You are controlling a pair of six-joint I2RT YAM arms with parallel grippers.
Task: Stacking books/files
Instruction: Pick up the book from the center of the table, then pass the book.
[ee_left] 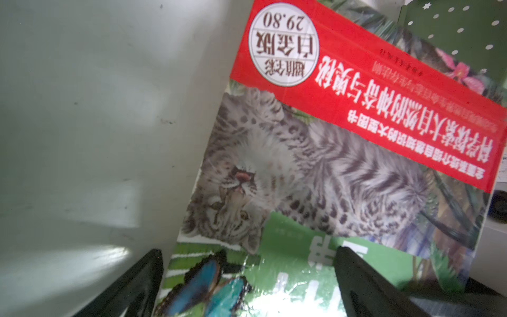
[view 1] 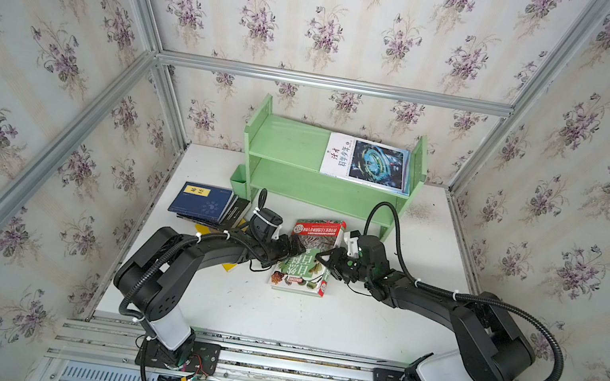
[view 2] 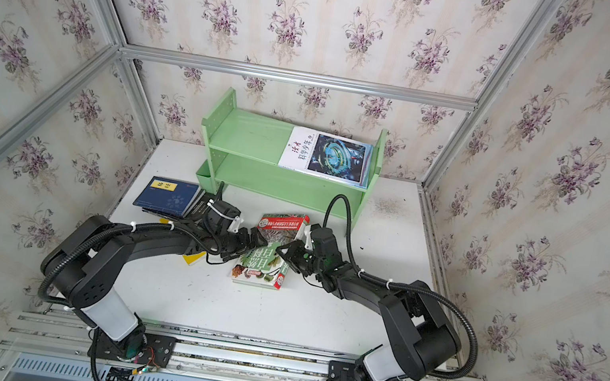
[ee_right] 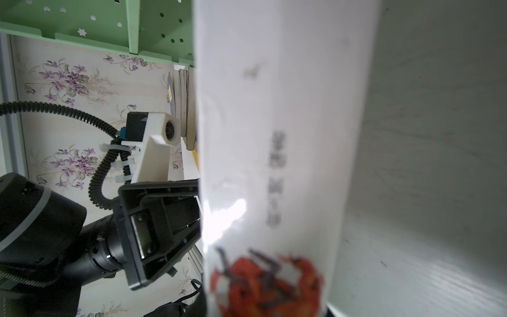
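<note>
1. near the back left corner of the worktop [view 1: 294, 319], just beside the left foot of the green shelf [view 1: 286, 142], a navy pile [view 1: 205, 202] with a yellow label is already stacked. a black book [view 1: 236, 211] juts out at its right side.
2. a yellow book [view 1: 230, 266] lies by that pile, mostly hidden under the left arm. whether it touches the pile i cannot tell.
3. the left pincer [view 1: 296, 246] is spread wide and holds nothing. in the left wrist view one finger [ee_left: 148, 274] hangs over bare worktop and the other over the cover, so it straddles a book's left edge.
4. that book, the green-and-red nature book [view 1: 314, 239], lies mid-worktop between both pincers, well apart from the pile.
5. the right pincer [view 1: 325, 260] sits at the nature book's right edge. its fingers are hidden in the right wrist view and too small in both top views, so i cannot tell whether it grips.
6. a blue-swirl book [view 1: 368, 162] lies flat at the right end of the shelf's top board.
7. judged from this, the task is partly done. the nature book looks like the one in hand, and the yellow one is probably left to do.
</note>
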